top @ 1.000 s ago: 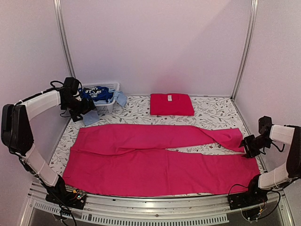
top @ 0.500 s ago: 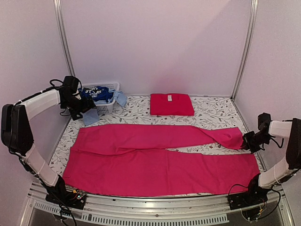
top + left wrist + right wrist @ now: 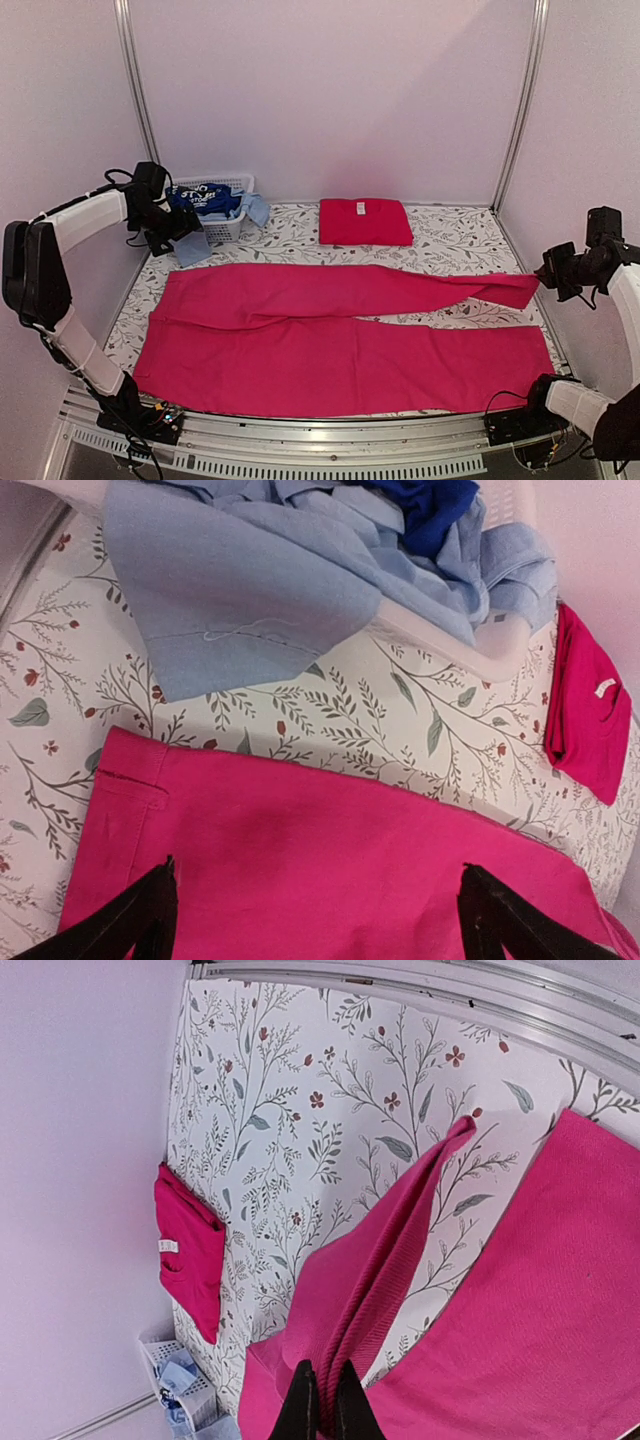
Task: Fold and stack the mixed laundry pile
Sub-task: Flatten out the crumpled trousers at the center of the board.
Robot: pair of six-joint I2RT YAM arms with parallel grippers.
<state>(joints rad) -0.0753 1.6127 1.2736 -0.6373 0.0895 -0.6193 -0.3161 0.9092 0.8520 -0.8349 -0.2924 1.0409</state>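
1. My right hand [image 3: 320,1400] is gripping one cuff of the pink trousers [image 3: 340,340], which are stretching away leftward across the bench [image 3: 450,240].
2. My left hand [image 3: 315,910] is hovering open above the waistband.
3. Overpulling is risking the thin cuff slipping out.

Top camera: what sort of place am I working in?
Probably a lab test booth, not a home: plain walls framed by aluminium posts, a floral-covered table, a metal rail along its near edge.
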